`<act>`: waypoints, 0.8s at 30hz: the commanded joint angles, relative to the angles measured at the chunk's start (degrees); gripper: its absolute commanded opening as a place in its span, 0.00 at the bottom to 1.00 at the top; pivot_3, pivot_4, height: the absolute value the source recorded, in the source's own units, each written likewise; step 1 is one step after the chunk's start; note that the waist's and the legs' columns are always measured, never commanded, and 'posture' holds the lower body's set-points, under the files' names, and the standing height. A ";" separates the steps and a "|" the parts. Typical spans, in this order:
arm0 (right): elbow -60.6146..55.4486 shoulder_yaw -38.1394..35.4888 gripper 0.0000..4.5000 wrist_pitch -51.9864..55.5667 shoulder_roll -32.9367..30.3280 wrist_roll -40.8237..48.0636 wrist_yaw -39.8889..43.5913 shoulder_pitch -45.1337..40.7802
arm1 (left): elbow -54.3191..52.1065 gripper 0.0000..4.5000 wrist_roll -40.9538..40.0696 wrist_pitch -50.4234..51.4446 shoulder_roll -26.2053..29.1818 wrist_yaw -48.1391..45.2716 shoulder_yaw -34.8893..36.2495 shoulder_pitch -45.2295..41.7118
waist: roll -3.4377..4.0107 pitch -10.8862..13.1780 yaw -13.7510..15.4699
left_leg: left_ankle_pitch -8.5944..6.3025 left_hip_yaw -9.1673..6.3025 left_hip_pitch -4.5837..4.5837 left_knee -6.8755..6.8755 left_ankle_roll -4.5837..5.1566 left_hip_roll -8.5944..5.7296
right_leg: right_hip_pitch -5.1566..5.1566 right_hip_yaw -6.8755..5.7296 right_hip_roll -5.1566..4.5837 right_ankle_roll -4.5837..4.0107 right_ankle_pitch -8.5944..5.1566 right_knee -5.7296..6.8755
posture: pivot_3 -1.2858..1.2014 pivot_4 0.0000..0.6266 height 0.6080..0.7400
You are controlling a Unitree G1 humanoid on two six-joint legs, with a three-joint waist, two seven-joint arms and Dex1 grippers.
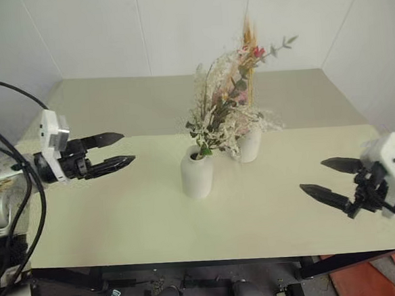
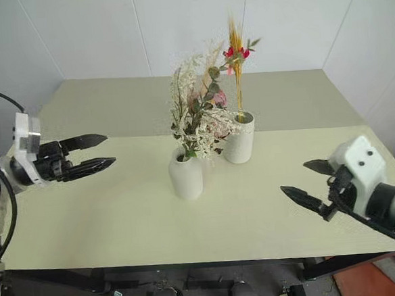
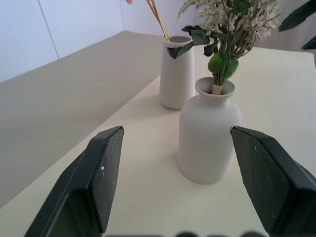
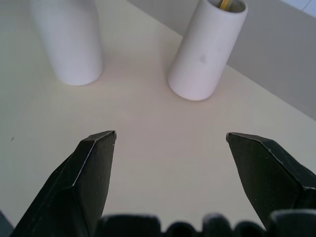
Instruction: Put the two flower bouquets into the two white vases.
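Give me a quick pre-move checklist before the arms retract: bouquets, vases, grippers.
1. Bushy bouquet stems in bottle-shaped vase: ok.
2. Wheat-like stalk bunch in cylinder vase: ok.
3. Both vases upright on the table: ok.
4. Left gripper open, holding nothing, apart from the vases: ok.
5. Right gripper open, holding nothing, apart from the vases: ok.
6. Bushy sprigs free of the cylinder vase: cannot tell, they overlap.

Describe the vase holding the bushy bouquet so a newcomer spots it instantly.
On the cream table, two white vases stand mid-table. It is the nearer one, the bottle-shaped vase. Unlike the taller cylinder vase behind it, it has rounded shoulders and a narrow mouth holding the bushy bouquet.
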 commanded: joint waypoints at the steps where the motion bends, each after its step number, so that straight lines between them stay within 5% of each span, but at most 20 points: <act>1: 3.14 -6.14 0.95 -3.76 -2.32 -2.11 5.72 0.39 | -2.88 0.83 -2.19 0.26 1.61 0.89 3.53 0.64 | 0.00 0.00 0.02 | 0.00 0.01 0.01 0.00 0.00 0.01 | 0.00 0.00 0.01 0.03 -0.02 0.00 | 0.52 0.24 1.00; 24: 5.57 -9.67 0.95 -5.59 -3.14 -7.76 12.20 1.58 | -1.70 0.83 -2.36 -1.06 2.08 2.05 2.18 -0.09 | -0.01 -0.01 -0.05 | 0.00 0.07 0.04 0.00 0.00 0.01 | 0.01 0.03 0.01 0.10 -0.07 0.00 | 0.52 0.24 1.00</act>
